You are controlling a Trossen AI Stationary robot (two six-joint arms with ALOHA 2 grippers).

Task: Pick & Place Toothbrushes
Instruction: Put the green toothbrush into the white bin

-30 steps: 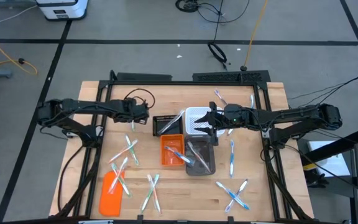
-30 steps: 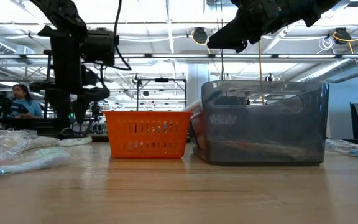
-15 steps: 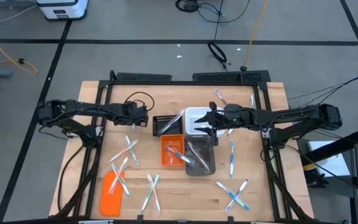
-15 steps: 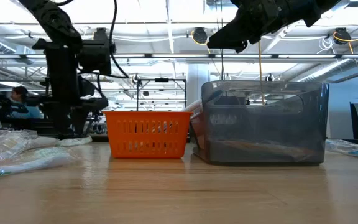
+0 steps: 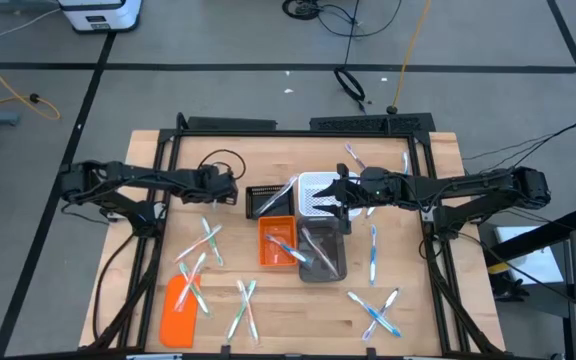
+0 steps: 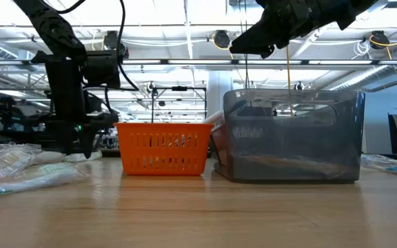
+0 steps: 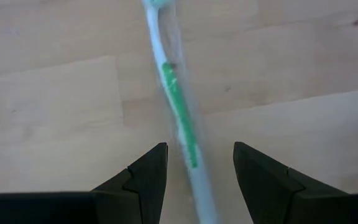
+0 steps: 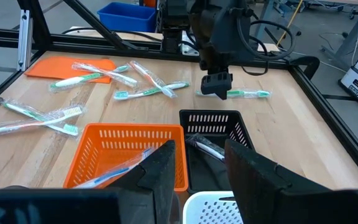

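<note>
My left gripper (image 7: 199, 169) (image 5: 226, 192) is open and low over the table, left of the baskets. Its fingers stand on either side of a wrapped toothbrush with a green accent (image 7: 178, 109), which lies flat on the wood (image 8: 248, 94). My right gripper (image 8: 199, 163) is open and waits high above the white basket (image 5: 334, 192). More toothbrushes lie scattered on the table (image 5: 206, 242), (image 5: 244, 306), (image 5: 376, 312), (image 5: 373, 250). One lies in the orange basket (image 5: 280, 244).
An orange basket (image 6: 163, 147), a grey see-through bin (image 6: 291, 134), a black basket (image 5: 268, 200) and a white basket (image 5: 315, 188) stand mid-table. A flat orange lid (image 5: 178, 310) lies near the front left corner. Black frame rails run along the table's sides.
My left gripper has come down toward the table, over the green-accented toothbrush. My right arm has kept still.
</note>
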